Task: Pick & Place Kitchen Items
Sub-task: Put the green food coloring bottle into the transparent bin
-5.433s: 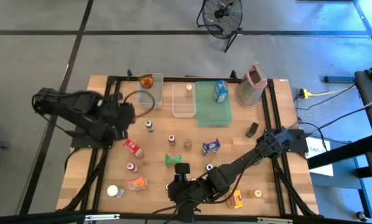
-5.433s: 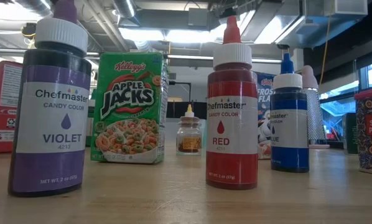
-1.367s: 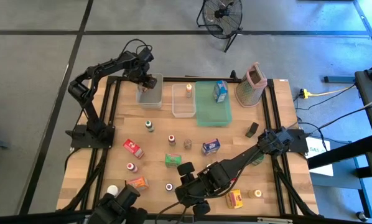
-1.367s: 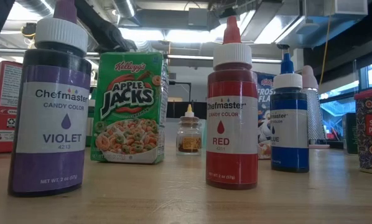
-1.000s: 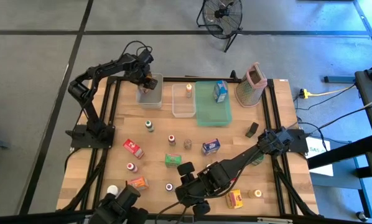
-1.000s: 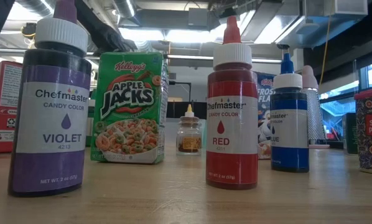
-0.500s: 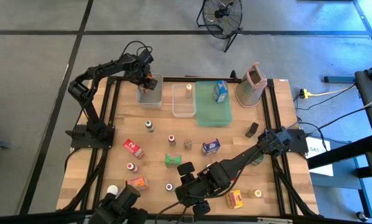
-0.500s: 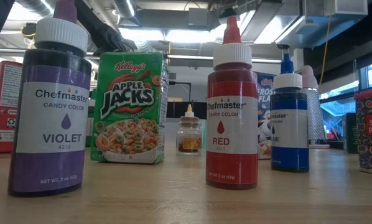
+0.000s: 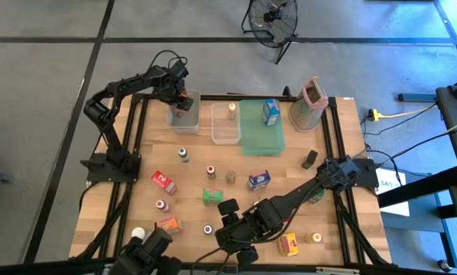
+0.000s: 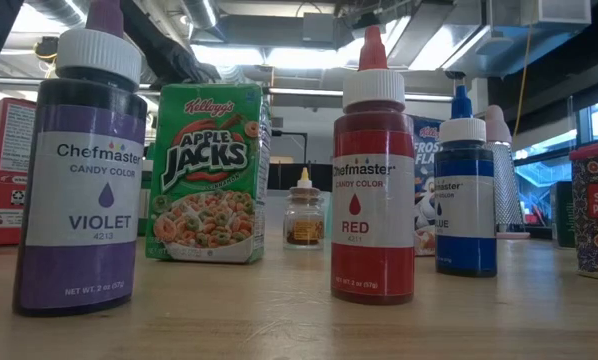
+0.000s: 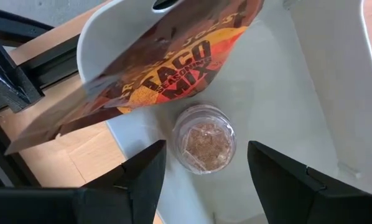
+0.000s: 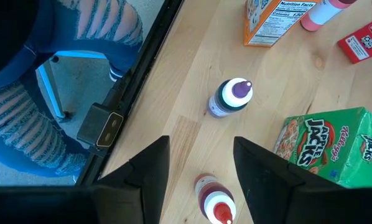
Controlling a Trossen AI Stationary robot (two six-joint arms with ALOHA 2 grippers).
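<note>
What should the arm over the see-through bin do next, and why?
Probably lift straight up out of the bin. The left gripper is open with nothing between its fingers, and the little spice jar already sits on the bin's floor beside the taco seasoning packet, so that drop looks done.

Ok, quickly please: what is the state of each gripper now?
Left gripper: open, empty, above the small jar in the clear bin.
Right gripper: open, empty, over the table's front edge.
</note>
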